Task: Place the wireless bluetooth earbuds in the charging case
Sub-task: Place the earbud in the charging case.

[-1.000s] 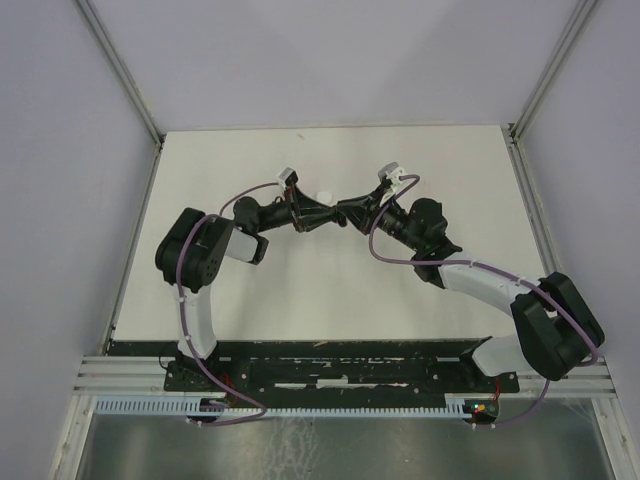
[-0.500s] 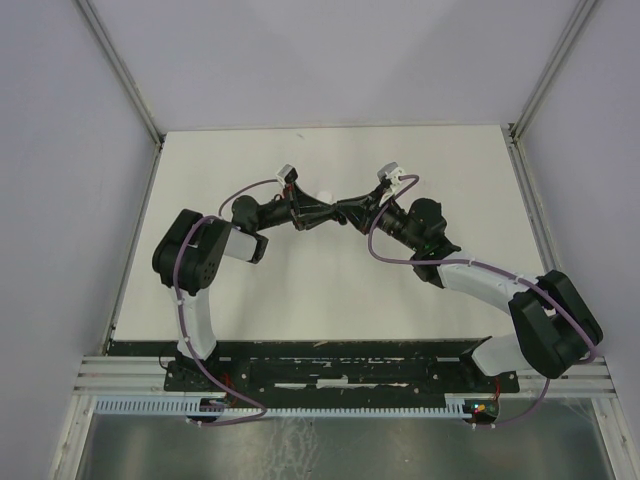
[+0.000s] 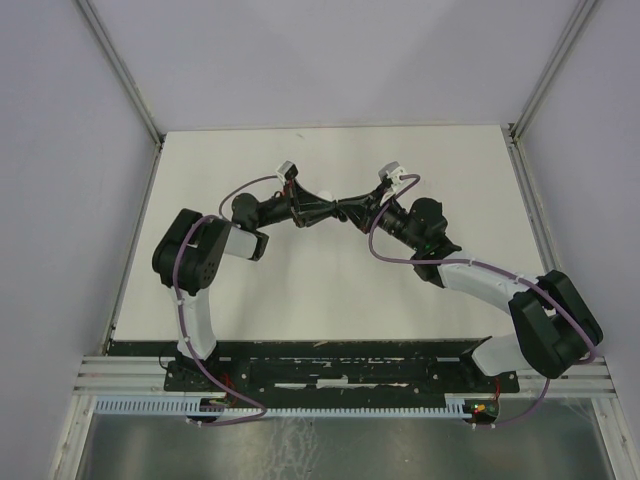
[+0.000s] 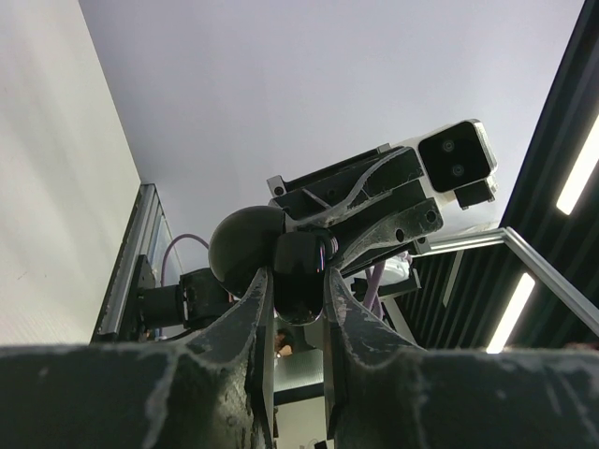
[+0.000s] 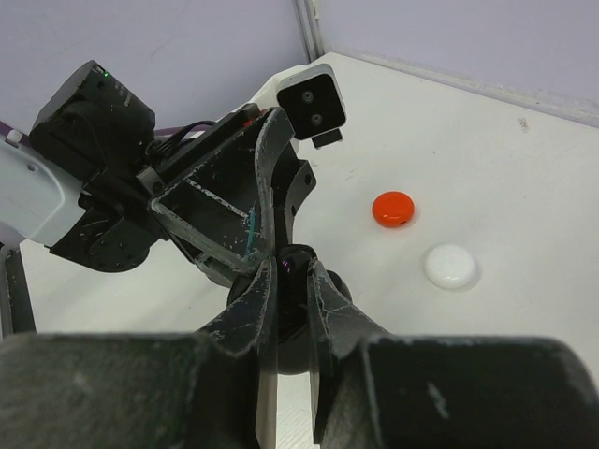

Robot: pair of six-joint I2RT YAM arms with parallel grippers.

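Nearest in the right wrist view, the right pincer (image 5: 290, 281) is narrowed onto a small dark piece (image 5: 290, 265). The left pincer (image 4: 295, 299) meets it tip to tip, also narrow on that piece. Whether it is an earbud or the charging case I cannot tell. Farther right, a red disc (image 5: 393, 208) and a white disc (image 5: 449, 267) lie on the worktop (image 5: 524, 215). No seated earbud shows, so insertion looks unfinished.

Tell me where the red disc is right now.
In the right wrist view, the red disc lies flat on the white table right of centre. Its nearest neighbour is the white disc, just below and to its right and not touching it.
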